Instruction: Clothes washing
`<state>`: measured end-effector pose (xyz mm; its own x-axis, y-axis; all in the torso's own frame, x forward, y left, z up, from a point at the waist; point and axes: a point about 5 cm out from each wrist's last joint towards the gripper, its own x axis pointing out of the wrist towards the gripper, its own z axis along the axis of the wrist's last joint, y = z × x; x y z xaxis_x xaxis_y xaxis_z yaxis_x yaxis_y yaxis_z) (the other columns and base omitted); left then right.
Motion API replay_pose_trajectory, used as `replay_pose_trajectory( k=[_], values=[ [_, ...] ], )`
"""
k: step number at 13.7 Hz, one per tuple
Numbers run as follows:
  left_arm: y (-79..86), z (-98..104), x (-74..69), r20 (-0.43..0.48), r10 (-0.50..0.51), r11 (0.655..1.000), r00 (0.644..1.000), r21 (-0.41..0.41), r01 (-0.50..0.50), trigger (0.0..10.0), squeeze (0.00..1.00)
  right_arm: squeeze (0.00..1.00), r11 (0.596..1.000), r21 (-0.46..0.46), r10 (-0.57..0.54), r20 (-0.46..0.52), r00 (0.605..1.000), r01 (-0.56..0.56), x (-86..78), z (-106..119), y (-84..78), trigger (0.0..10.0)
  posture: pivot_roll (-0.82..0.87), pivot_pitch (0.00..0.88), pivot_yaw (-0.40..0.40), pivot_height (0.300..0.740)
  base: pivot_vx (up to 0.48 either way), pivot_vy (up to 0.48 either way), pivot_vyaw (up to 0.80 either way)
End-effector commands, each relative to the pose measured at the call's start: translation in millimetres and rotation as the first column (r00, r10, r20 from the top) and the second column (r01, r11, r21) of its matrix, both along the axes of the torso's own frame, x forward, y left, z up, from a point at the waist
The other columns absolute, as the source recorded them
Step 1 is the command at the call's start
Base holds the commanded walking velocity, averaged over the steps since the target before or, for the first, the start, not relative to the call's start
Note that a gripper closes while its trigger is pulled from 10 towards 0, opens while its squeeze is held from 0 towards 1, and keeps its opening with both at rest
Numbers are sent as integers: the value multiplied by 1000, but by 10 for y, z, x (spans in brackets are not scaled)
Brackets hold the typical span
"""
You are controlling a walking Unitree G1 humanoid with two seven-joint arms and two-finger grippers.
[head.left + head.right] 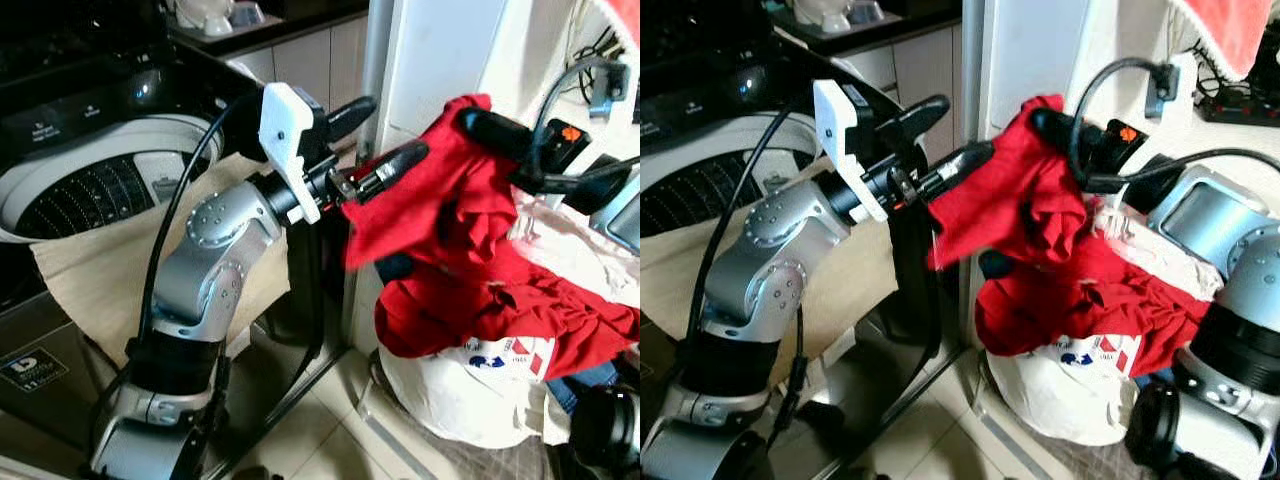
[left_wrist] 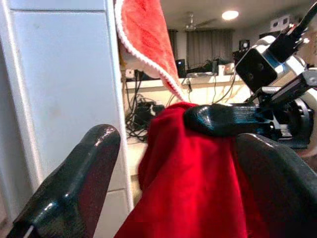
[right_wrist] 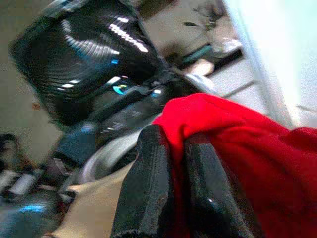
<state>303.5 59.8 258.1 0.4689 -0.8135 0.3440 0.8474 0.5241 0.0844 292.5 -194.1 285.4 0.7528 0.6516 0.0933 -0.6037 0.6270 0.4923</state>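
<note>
A red garment (image 1: 440, 220) hangs in the air above a white laundry bag (image 1: 470, 395), with its lower folds resting on the bag's contents. My right gripper (image 1: 478, 122) is shut on the garment's top edge; the cloth is pinched between the two fingers (image 3: 148, 163). My left gripper (image 1: 395, 128) reaches in from the left, open. Its lower finger (image 1: 392, 165) touches the garment's left edge and its upper finger is clear of it. The top-loading washing machine (image 1: 90, 190) stands open at the left.
A beige cloth (image 1: 100, 270) drapes over the washer's front rim. A white pillar (image 1: 440, 50) rises behind the garment. An orange-red towel (image 1: 1230, 30) hangs at the top right. Cables and a power strip (image 1: 1240, 100) lie on the counter behind. Tiled floor (image 1: 320, 430) lies below.
</note>
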Motion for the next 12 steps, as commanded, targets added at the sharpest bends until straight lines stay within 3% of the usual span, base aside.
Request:
replay_pose_trajectory(
  k=[1,3,5,6,7,8,10,11,12],
  values=[
    [-50,-7,12,-4,-12,1000,1000,13,12,10000,1000,0,998,3,55,59,997,-55,-60,113,71,0,-107,0,30,740,0,0,0],
    [-170,-125,55,-21,-3,998,1000,61,5,10000,1000,0,989,31,139,111,984,-144,-159,197,193,0,-110,0,25,740,0,0,0],
    [-190,-180,134,-37,71,995,997,72,-69,10000,1000,0,985,39,165,117,979,-171,-198,191,229,0,-111,0,24,740,0,0,0],
    [-187,-198,179,-15,111,988,994,108,-109,10000,937,0,984,44,168,117,979,-174,-213,192,240,0,-109,0,27,740,0,0,0],
    [-173,-201,190,-24,111,989,994,104,-108,3216,565,0,984,47,165,118,979,-172,-222,193,242,0,-108,0,32,740,0,0,0],
    [-159,-194,187,-42,92,993,995,82,-88,0,0,0,985,49,162,114,980,-168,-226,187,242,0,-107,0,33,740,0,0,0],
    [-117,-199,189,-50,92,992,994,93,-87,0,0,0,988,36,147,95,985,-151,-221,144,255,0,-100,0,36,740,0,0,0],
    [-74,-137,221,-61,122,991,991,58,-119,0,0,0,989,34,139,90,986,-142,-224,129,251,0,-98,0,39,740,0,0,0],
    [-71,-143,216,-39,116,989,993,102,-111,0,0,0,990,34,136,89,987,-139,-225,126,253,0,-97,0,41,740,0,0,0]
  ],
)
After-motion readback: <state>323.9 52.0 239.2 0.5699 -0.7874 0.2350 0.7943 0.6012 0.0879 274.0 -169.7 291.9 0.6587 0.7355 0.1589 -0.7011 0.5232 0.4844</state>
